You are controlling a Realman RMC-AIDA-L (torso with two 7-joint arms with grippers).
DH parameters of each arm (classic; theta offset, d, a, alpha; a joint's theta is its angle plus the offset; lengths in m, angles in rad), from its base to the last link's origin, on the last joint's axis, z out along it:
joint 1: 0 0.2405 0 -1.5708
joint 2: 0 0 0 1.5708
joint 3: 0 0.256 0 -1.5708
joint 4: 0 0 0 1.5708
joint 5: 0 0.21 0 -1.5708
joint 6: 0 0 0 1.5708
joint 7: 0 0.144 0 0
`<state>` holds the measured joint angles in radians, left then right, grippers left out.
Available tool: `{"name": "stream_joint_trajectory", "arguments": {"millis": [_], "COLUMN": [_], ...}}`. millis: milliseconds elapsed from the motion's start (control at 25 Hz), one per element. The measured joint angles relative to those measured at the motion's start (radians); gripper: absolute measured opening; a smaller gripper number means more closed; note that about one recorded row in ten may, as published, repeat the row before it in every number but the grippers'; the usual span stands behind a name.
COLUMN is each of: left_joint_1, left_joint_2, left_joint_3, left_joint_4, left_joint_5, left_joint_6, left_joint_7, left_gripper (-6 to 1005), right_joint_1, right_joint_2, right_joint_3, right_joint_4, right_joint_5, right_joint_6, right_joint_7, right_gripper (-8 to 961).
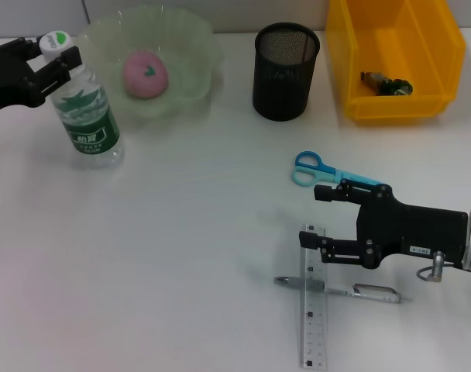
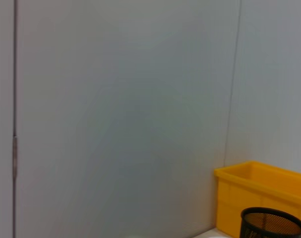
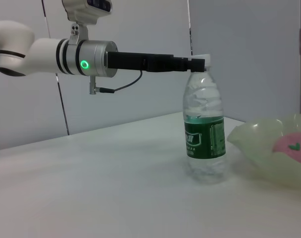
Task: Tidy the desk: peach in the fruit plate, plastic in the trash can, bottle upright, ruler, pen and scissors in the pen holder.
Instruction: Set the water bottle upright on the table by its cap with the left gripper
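Note:
The clear bottle (image 1: 90, 116) with a green label stands upright at the far left; it also shows in the right wrist view (image 3: 205, 134). My left gripper (image 1: 56, 56) is shut on its neck just under the white cap, also seen in the right wrist view (image 3: 192, 63). The pink peach (image 1: 146, 75) lies in the pale green fruit plate (image 1: 104, 39). The black mesh pen holder (image 1: 286, 70) stands beside it. My right gripper (image 1: 328, 223) is open, low over the top end of the clear ruler (image 1: 314, 310). The blue scissors (image 1: 314, 169) lie just beyond it, and the pen (image 1: 336, 289) crosses the ruler.
A yellow bin (image 1: 340, 46) at the back right holds a crumpled plastic wrapper. The left wrist view shows mostly the grey wall, with the bin (image 2: 269, 191) and the pen holder (image 2: 272, 223) in one corner. The plate (image 3: 259, 148) and peach (image 3: 291, 146) show in the right wrist view.

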<state>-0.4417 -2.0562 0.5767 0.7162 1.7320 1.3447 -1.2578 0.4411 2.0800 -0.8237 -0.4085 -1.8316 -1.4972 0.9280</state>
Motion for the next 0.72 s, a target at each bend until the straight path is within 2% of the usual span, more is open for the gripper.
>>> {"name": "stream_joint_trajectory", "arguments": {"millis": [720], "left_joint_1": [0.001], "left_joint_2": [-0.005], "left_joint_3": [0.0], "left_joint_4": [-0.016], "left_joint_5": [-0.003], "left_joint_6": [-0.056], "left_joint_7": [0.024], "left_gripper": [441], "right_joint_1": [0.002], "right_joint_2": [0.0], "right_joint_3": [0.0], "right_joint_4": [0.008], "right_joint_5": [0.0], "right_joint_6": [0.0], "right_joint_7": [0.0], "right_gripper": [789]}}
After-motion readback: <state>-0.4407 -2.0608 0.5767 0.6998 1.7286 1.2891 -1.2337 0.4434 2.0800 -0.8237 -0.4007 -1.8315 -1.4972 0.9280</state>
